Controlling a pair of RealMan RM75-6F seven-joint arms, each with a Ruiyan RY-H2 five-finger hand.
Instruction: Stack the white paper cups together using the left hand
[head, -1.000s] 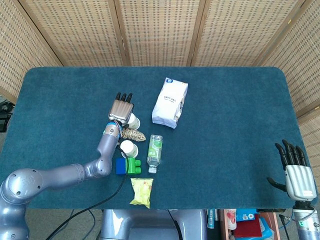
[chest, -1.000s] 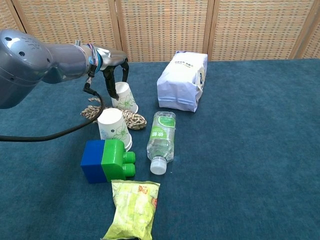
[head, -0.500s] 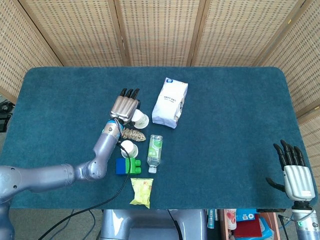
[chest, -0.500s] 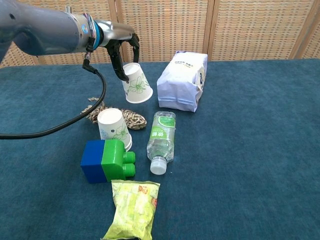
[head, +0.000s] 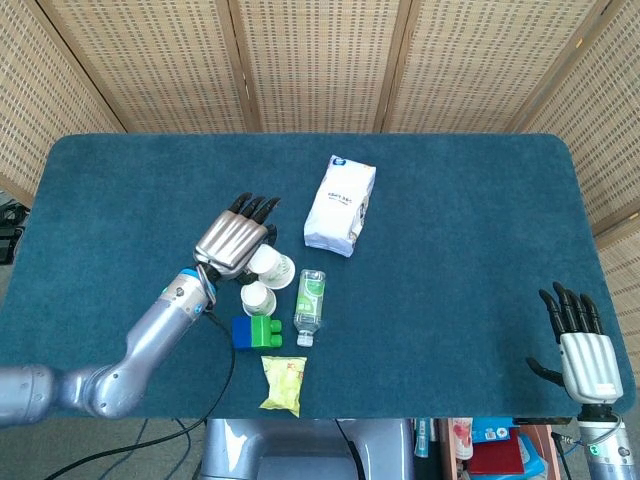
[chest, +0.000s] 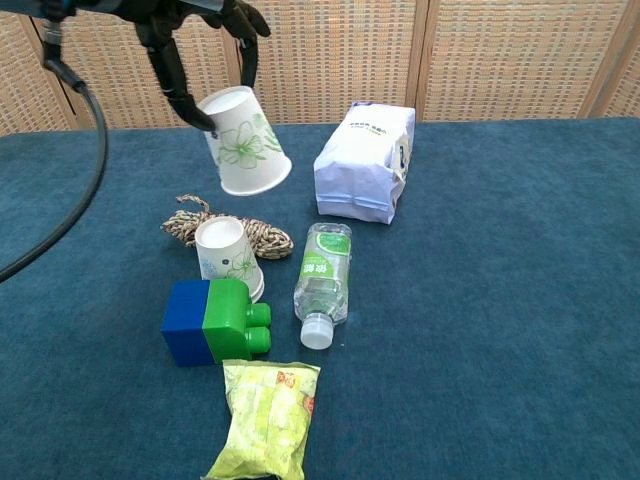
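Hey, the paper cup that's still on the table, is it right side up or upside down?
Upside down. In the chest view, the paper cup on the table shows its narrow closed base on top, its wider rim down on the cloth.

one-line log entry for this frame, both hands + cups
left hand: holds paper cup upside down, lifted off table | second cup: on table, upside down, by rope | right hand: open, idle | stack: not done

My left hand (head: 232, 243) sits left of centre in the head view, fingers curled in a grip. My right hand (head: 577, 340) rests lower right, fingers spread.
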